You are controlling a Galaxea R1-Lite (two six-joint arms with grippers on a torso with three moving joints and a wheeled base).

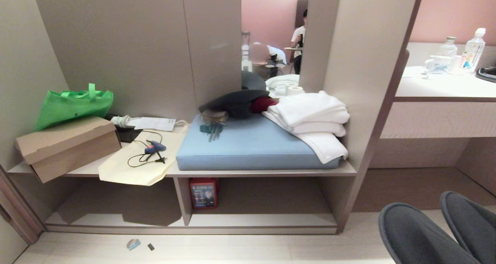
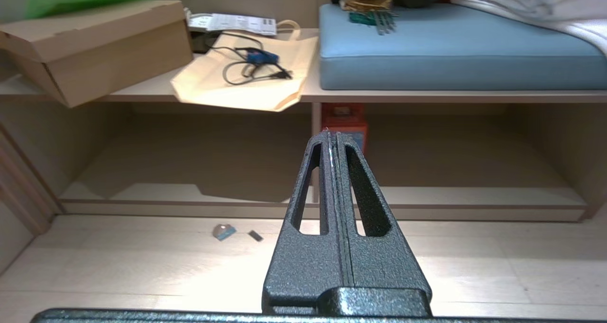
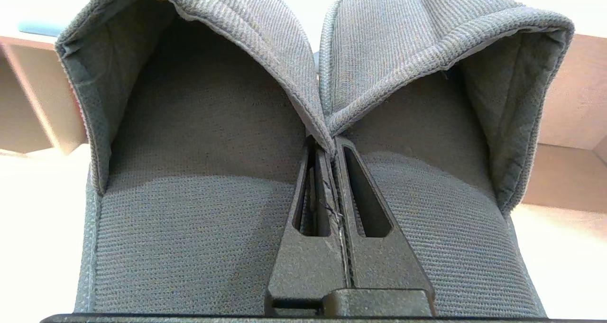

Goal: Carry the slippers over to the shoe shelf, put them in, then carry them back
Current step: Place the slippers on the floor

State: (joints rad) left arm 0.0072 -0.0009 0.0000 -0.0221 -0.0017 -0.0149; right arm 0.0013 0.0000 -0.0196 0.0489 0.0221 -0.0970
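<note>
The slippers [image 3: 303, 124] are held side by side by the right gripper [image 3: 332, 145]. Its fingers [image 3: 360, 247] are pressed together on the two inner edges, where one slipper meets the other. The open backs are turned toward the wrist, and the round toes point away from it, toward the wall unit. So the long way of each slipper runs straight out from the fingers.

In the head view the slippers [image 1: 438, 233] are seen low at the right, above the floor [image 1: 271, 252]. The shoe shelf [image 1: 263, 219] lies ahead of them and to the left, down under the table [image 1: 248, 173] with the blue cushion [image 1: 248, 145]. The shelf is split by an upright board [image 1: 183, 200]. A red box [image 1: 203, 193] stands at the back, just right of that board. The wide part to the right of the box looks free, though its far corner is in shadow and cannot be seen well.

The left gripper [image 2: 332, 138] holds nothing. Its fingers are shut flat on each other and point at the upright board of the shelf.

The slippers are not yet in the shelf. The right arm is the one that carries them, so it is the one that must reach. The toes already face the shelf, but the opening is low, so the slippers will likely need to be brought down and to the left, then slid in toes first.
</note>
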